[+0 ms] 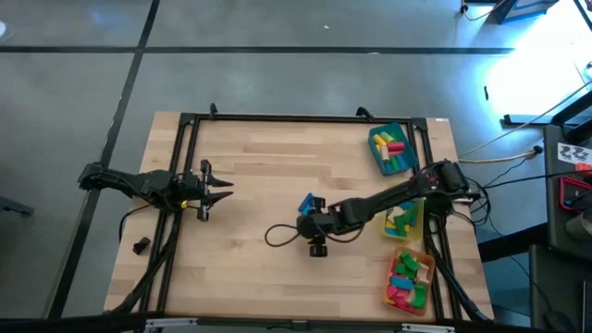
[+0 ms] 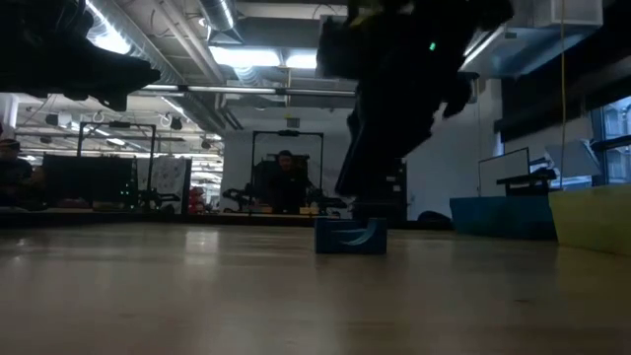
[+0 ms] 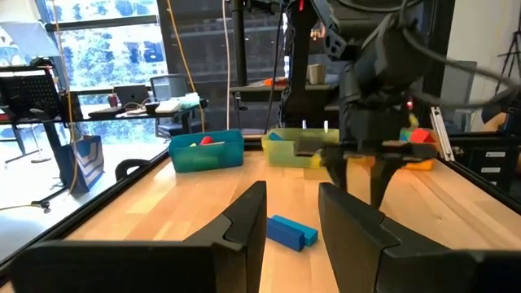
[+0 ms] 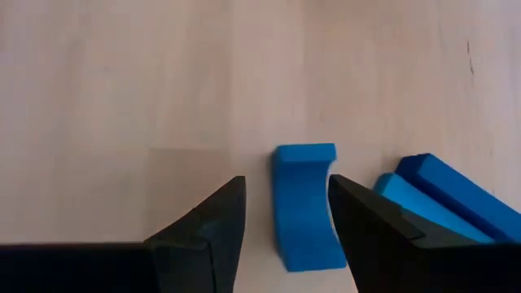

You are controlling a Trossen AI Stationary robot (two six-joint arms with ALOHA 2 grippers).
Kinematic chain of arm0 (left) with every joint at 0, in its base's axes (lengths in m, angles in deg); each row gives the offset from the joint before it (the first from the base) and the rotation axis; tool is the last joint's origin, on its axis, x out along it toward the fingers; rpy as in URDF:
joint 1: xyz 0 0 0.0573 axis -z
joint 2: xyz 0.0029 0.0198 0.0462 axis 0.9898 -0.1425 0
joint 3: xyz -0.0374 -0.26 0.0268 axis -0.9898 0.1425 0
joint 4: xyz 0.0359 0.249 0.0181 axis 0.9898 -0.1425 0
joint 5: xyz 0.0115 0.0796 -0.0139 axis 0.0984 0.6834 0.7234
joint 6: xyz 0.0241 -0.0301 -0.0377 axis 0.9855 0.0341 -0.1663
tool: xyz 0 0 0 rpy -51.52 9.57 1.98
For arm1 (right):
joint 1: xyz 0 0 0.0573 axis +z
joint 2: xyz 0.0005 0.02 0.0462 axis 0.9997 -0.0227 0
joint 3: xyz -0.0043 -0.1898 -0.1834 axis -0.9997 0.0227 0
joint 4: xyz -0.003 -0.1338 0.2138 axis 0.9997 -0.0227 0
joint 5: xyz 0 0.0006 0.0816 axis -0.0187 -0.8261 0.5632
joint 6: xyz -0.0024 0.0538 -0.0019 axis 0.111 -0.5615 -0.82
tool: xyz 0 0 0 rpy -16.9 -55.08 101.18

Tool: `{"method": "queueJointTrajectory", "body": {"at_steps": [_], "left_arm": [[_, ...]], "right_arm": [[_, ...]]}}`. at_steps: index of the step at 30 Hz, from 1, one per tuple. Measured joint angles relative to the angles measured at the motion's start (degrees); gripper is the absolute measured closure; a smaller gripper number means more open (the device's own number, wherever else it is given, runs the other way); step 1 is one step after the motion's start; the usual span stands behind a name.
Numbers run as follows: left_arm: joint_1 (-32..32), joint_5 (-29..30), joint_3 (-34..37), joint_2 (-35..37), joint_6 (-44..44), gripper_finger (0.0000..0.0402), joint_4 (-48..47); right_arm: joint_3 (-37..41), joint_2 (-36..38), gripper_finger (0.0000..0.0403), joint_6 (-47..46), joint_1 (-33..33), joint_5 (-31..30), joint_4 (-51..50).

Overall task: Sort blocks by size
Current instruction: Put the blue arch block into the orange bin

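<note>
Three blue blocks lie on the table's middle: a short arched piece and two longer bars side by side. In the low view the arched piece rests flat on the wood. My right gripper is open and points down just above the arched piece, one finger on either side of it. My left gripper is open and empty at the table's left. Several more coloured blocks lie in the three trays at the right.
A teal tray, a yellow tray and an orange tray stand along the right edge. A small dark lump lies at the near left. A black cable loop hangs by my right wrist.
</note>
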Motion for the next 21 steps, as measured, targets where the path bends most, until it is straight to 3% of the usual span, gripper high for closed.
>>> {"method": "queueJointTrajectory", "body": {"at_steps": [5, 11, 21], "left_arm": [[0.0, 0.0, 0.0, 0.0, 0.0, 0.0302, 0.0], [0.0, 0.0, 0.0, 0.0, 0.0, 0.0302, 0.0], [0.0, 0.0, 0.0, 0.0, 0.0, 0.0302, 0.0]], "right_arm": [[0.0, -2.0, 0.0224, 0.0, -1.6, 0.3, 0.6], [0.0, -5.1, 0.0224, -0.1, -2.9, 6.4, 2.5], [-0.3, -7.0, 0.0224, 0.0, -2.7, 3.4, 4.3]]}}
